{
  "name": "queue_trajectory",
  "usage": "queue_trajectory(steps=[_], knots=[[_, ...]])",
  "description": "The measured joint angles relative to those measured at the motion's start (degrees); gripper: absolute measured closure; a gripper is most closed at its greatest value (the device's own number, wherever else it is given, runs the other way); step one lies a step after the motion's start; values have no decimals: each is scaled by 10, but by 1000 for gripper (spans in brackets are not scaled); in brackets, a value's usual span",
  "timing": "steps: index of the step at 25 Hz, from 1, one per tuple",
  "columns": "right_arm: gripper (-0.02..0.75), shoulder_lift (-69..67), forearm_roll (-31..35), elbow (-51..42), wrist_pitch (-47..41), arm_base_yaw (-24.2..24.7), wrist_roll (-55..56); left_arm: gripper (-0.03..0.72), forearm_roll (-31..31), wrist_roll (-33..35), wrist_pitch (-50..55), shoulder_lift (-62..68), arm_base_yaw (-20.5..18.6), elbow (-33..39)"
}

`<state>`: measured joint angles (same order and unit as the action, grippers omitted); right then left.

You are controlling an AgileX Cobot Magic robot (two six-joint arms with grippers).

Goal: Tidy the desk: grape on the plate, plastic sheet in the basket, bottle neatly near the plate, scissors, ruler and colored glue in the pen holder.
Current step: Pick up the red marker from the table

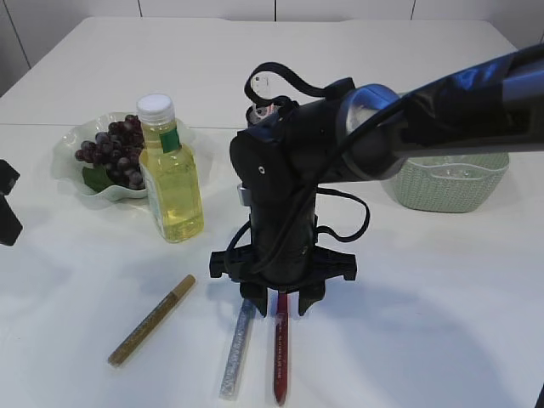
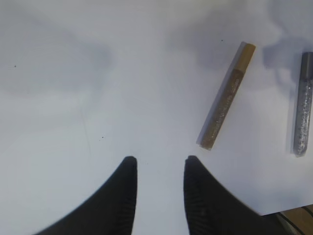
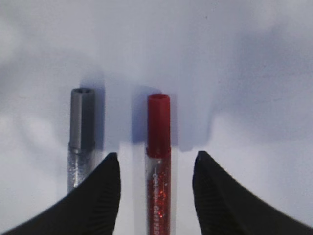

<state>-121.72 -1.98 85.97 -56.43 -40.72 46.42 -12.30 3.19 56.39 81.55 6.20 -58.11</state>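
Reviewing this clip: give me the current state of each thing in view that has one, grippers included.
right gripper: open, fingers either side of the red glue tube, not closed on it
left gripper: open, empty
red glue tube: lying flat, capped
silver glue tube: lying flat, capped
gold glue tube: lying flat on the table
bottle: upright, capped, beside the plate
grapes: on the plate
basket: upright, contents hidden

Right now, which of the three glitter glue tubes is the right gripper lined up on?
The red glitter glue. It lies between the open fingers of the right gripper; the silver tube sits just outside the left finger, and the gold tube lies apart, angled.
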Motion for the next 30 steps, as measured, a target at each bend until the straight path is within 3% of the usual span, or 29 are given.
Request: queue_trajectory(steps=[20, 30], knots=[[353, -20, -11, 0, 4, 0, -5, 449, 0, 0, 0, 0, 0, 0], [405, -30, -22, 1, 9, 0, -11, 449, 0, 0, 0, 0, 0, 0]])
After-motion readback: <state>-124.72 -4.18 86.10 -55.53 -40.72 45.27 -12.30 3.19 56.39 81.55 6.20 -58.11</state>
